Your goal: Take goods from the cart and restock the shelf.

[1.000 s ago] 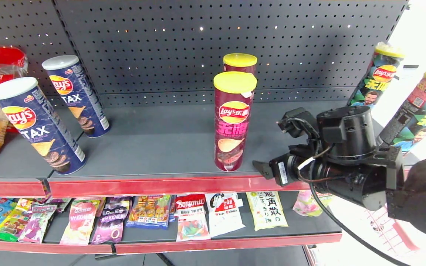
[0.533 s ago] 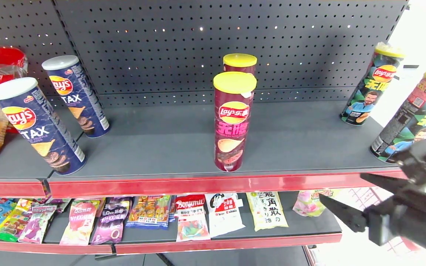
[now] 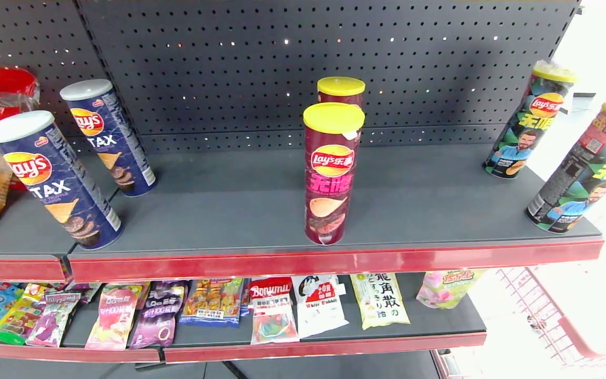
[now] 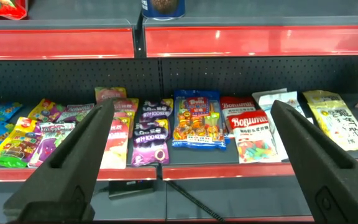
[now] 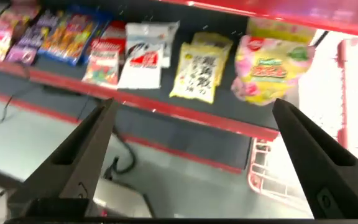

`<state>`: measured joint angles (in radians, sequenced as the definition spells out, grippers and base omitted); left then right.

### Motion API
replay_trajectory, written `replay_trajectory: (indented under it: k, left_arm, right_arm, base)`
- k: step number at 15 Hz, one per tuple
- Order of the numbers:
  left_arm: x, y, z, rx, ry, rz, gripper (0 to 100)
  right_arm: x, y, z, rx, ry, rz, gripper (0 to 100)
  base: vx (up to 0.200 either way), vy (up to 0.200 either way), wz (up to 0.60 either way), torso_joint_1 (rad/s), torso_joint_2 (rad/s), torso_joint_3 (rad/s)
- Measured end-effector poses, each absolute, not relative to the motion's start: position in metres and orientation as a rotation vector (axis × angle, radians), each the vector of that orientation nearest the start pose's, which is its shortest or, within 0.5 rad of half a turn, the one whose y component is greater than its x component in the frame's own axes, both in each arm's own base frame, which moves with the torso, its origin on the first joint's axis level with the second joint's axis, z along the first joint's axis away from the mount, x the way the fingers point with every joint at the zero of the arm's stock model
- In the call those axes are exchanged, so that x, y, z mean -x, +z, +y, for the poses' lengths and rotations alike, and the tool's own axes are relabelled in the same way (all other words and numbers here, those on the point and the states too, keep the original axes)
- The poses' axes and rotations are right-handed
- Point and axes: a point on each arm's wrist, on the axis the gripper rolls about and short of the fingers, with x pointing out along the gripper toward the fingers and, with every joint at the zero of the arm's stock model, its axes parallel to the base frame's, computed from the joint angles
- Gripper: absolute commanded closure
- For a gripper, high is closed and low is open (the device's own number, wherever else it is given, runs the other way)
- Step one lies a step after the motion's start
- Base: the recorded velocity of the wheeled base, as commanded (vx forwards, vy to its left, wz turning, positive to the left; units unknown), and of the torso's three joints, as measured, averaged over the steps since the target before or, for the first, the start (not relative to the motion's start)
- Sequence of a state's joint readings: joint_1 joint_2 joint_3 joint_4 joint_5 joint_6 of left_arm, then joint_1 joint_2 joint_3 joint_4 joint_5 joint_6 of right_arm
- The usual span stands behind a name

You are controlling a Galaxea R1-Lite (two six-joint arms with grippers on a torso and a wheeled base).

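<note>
Both spread wide, nothing held: left gripper point(image 4: 194, 104) faces candy bags point(image 4: 196, 118) on lower shelf point(image 4: 229, 169); right gripper point(image 5: 194, 102) off that shelf's right end. Red cart point(image 3: 579, 339) washed out, cut off. Upper shelf point(image 3: 334, 260): maroon can point(image 3: 332, 173) upright at front edge, hiding most of rear can point(image 3: 341, 88).

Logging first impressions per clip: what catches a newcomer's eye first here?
A maroon can with a yellow lid stands upright at the front middle of the upper shelf, a twin behind it. Two blue cans stand to its left, two green cans at the right end. Below, candy bags line the lower shelf.
</note>
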<state>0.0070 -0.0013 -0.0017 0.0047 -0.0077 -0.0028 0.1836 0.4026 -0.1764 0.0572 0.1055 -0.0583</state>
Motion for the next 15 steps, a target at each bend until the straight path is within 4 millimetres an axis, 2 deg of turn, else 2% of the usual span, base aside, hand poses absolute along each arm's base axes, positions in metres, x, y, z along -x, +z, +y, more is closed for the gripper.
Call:
replay_trajectory:
  k: [3,7,15]
  left_arm:
    - [0.023,0.075,0.0,0.003,-0.001,0.002,0]
    - [0.023,0.075,0.0,0.003,-0.001,0.002,0]
    - [0.023,0.075,0.0,0.002,0.0,0.002,0]
  right_arm:
    - [0.011,0.105,0.002,0.059,0.211,0.164,0]
    - [0.017,0.084,0.001,0.052,0.142,0.078,0]
    - [0.017,0.077,0.0,-0.007,0.082,0.067,0]
  base:
    - [0.0,0.0,0.0,0.0,0.0,0.0]
    - [0.0,0.0,0.0,0.0,0.0,0.0]
    - [0.0,0.0,0.0,0.0,0.0,0.0]
